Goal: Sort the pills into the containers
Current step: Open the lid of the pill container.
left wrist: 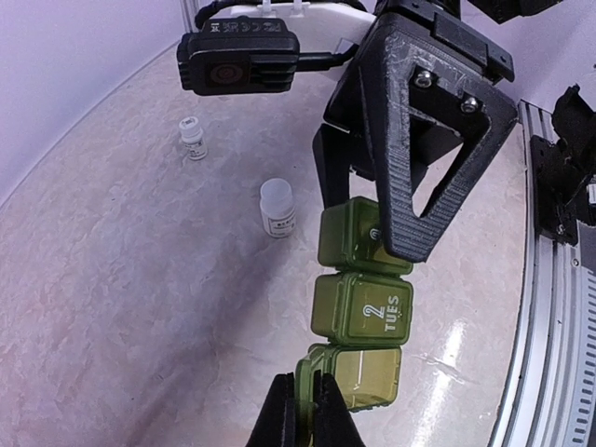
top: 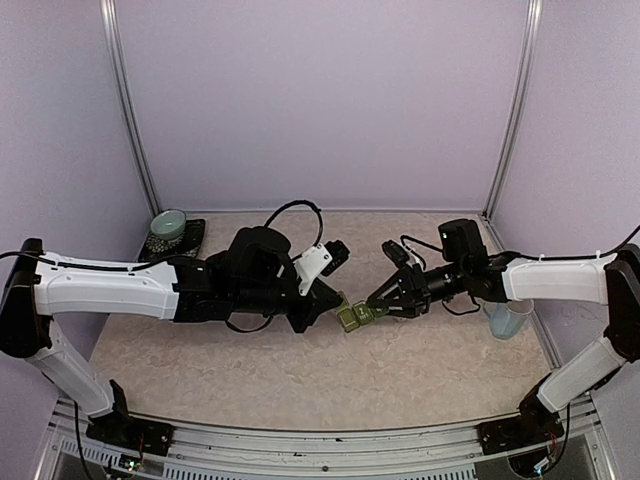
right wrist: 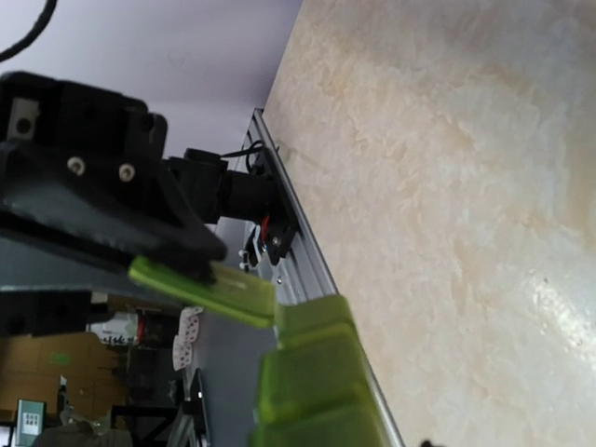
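The containers (left wrist: 358,307) are a green strip of three joined square compartments, held above the table between both arms. The middle lid reads "2 TUES". The nearest compartment (left wrist: 368,372) has its lid swung open. My left gripper (left wrist: 304,410) is shut on that lid's thin edge. The right wrist view shows the lid (right wrist: 200,289) sticking out flat from the strip (right wrist: 312,372). My right gripper (top: 383,305) stands at the strip's far end, fingers (left wrist: 419,158) apart over the last compartment. No loose pills show.
Two small white bottles (left wrist: 277,207) (left wrist: 194,138) stand on the table beyond the strip. A pale blue mug (top: 508,322) sits at the right edge. A pale green bowl (top: 168,224) rests on a dark tray (top: 190,238) at the back left.
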